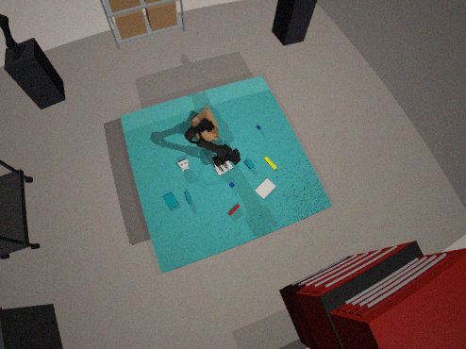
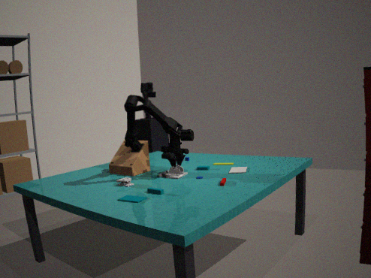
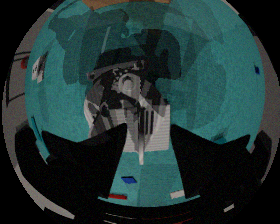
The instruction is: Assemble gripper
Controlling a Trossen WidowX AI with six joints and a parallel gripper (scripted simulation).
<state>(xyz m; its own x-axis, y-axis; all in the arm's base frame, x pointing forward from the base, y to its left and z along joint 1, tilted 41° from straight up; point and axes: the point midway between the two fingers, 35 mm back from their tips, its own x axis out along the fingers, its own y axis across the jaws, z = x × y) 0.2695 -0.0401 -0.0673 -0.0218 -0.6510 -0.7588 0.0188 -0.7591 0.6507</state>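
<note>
Whitish-grey assembly point(image 1: 224, 168) point(image 2: 175, 173) point(image 3: 161, 131), apparently the gripper base with jaw parts on it, sits near the middle of the top frame, on the teal surface point(image 1: 212, 240) point(image 2: 225, 206) point(image 3: 210, 65). Directly over it, the gripper point(image 1: 223, 162) point(image 2: 176, 165) point(image 3: 149, 127) points down, fingers partway open with a gap between them and nothing clasped. Whether the gear teeth mesh is too small and shadowed to tell. Left of the assembly in the top frame lies a small white piece point(image 1: 183, 164) point(image 2: 125, 182) point(image 3: 38, 69) with dark spots. Just below the assembly is a small blue piece point(image 1: 231, 185) point(image 2: 199, 177) point(image 3: 128, 180), with a red bar point(image 1: 234, 209) point(image 2: 223, 182) point(image 3: 117, 197) farther down. To the right are a short teal block point(image 1: 249, 163) point(image 2: 203, 167) and a yellow bar point(image 1: 270, 163) point(image 2: 223, 164), with a flat white block point(image 1: 265, 189) point(image 2: 238, 170) at lower right. Toward the lower left lie a teal slab point(image 1: 171, 201) point(image 2: 132, 198) and, beside it, a narrow teal block point(image 1: 188, 197) point(image 2: 155, 191). Above the assembly, the black arm point(image 1: 208, 144) point(image 2: 159, 115) rises from a wooden mount point(image 1: 211, 129) point(image 2: 129, 167). Beyond the surface, a metal shelf rack point(image 1: 182, 15) point(image 2: 31, 78) stands at upper left.
</note>
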